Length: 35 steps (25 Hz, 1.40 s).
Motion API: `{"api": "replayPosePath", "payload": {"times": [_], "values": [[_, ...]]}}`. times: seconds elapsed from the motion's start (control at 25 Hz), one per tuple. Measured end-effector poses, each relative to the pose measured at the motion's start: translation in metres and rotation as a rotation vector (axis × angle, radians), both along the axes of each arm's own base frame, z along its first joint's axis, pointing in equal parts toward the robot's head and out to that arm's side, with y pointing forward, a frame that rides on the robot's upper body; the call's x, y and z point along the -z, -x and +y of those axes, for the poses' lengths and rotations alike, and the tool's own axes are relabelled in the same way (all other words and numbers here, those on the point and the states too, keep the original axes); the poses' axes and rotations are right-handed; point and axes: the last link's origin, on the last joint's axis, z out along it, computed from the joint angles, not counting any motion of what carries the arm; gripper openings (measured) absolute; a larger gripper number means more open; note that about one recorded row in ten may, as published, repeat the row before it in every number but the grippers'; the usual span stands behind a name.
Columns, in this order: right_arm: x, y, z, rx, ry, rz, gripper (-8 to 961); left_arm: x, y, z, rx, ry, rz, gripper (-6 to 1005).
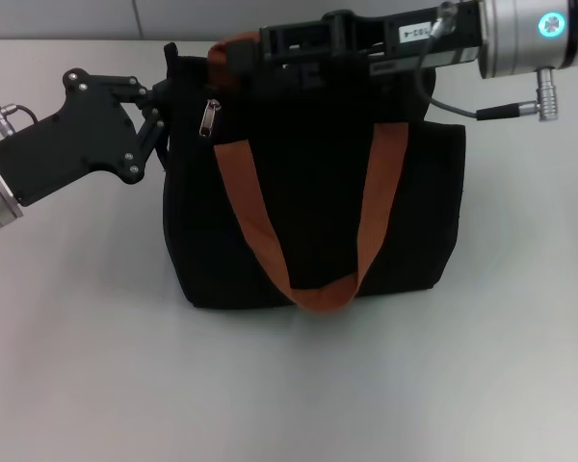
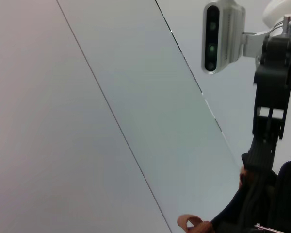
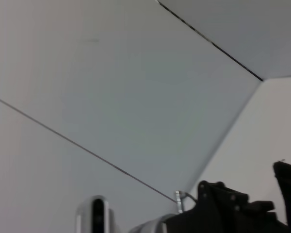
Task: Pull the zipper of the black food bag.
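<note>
Fabric is what I am dealing with here: the black food bag (image 1: 318,212) looks soft and light, so I judge it will sag or slide on the worktop (image 1: 289,385) unless it is braced against the pull. The zipper (image 1: 210,119) is a small metal tab, stiff and probably slick, hanging at the bag's top corner; I would take it low on the tab, flat faces between the jaws. The left gripper (image 1: 157,120) sits against the bag's upper side edge, with the tab just beyond its jaws. They look nearly closed on the fabric edge there, but I cannot tell whether they truly pinch it. The right gripper (image 1: 233,48) reaches across the bag's top, its jaws at the orange strap (image 1: 233,173) where it loops over, just above the tab; whether they are spread or pressed together I cannot tell
</note>
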Motion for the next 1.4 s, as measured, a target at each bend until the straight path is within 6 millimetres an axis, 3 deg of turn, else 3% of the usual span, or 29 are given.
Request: {"api": "replayPosePath", "payload": {"times": [0.24,0.48,0.6,1.4], "values": [[0.008,0.001,0.004,0.027,-0.003,-0.044,825,0.000,-0.001,0.001,0.005,0.001,-0.003,25],[0.014,0.002,0.003,0.048,0.009,-0.051,620,-0.001,-0.003,0.001,0.010,0.002,-0.003,25],[0.017,0.002,0.003,0.059,0.017,-0.060,448,-0.001,-0.003,0.002,0.011,0.002,-0.003,25],[0.043,0.015,0.005,0.071,0.015,-0.140,447,-0.002,-0.011,0.002,0.045,0.001,-0.036,25]]}}
